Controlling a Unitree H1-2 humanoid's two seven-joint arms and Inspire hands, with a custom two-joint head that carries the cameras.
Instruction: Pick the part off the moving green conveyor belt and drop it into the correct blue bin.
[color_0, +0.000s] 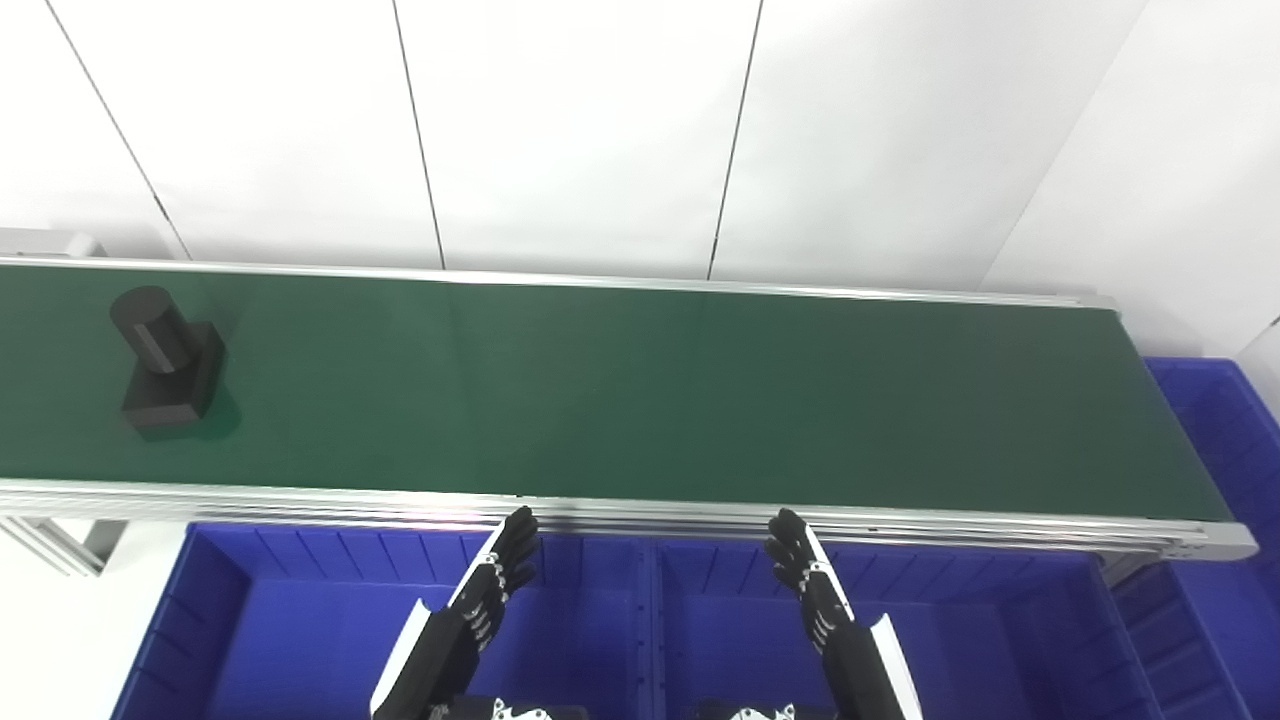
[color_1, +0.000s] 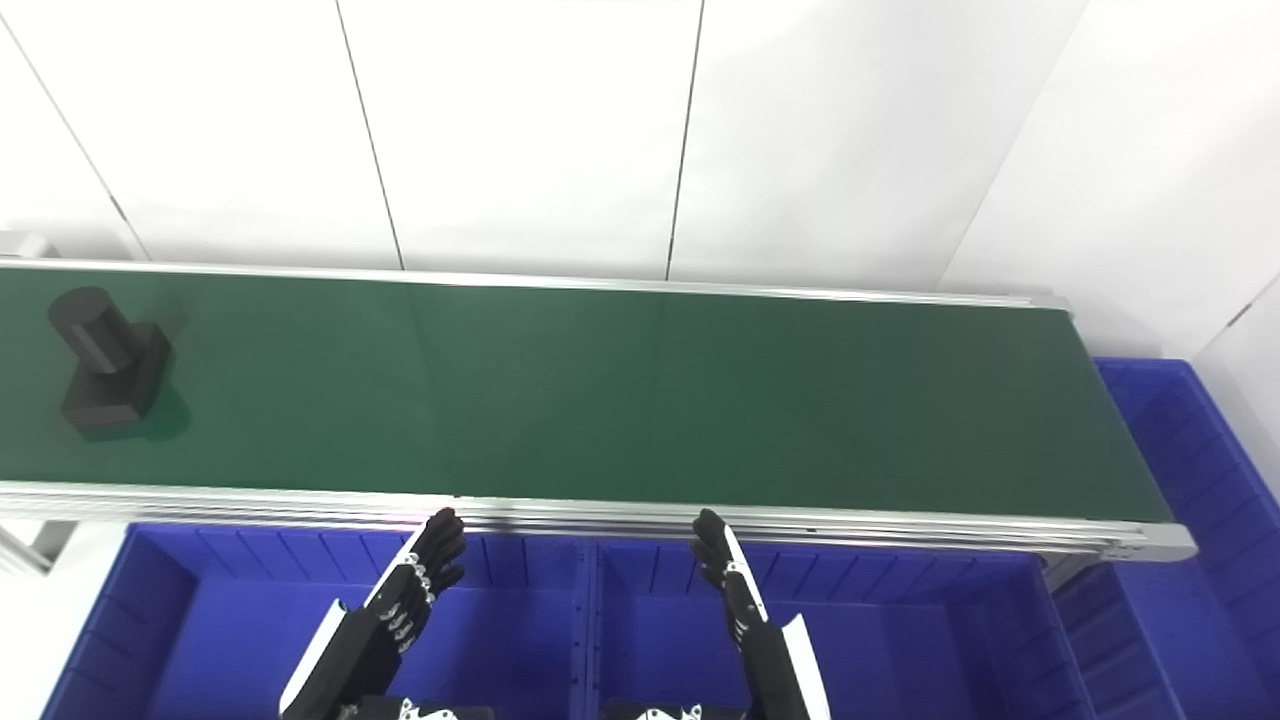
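Note:
A black part (color_0: 168, 362), a cylinder standing on a square block, sits at the far left of the green conveyor belt (color_0: 640, 390). It also shows in the right eye view (color_1: 107, 360). My left hand (color_0: 492, 583) is open and empty, fingers straight, held over the left blue bin (color_0: 330, 630) just below the belt's near rail. My right hand (color_0: 806, 580) is open and empty too, over the middle blue bin (color_0: 980, 640). Both hands are far to the right of the part.
A third blue bin (color_0: 1225, 450) stands past the belt's right end. An aluminium rail (color_0: 640, 515) runs along the belt's near edge, between the hands and the belt. A white panelled wall stands behind the belt.

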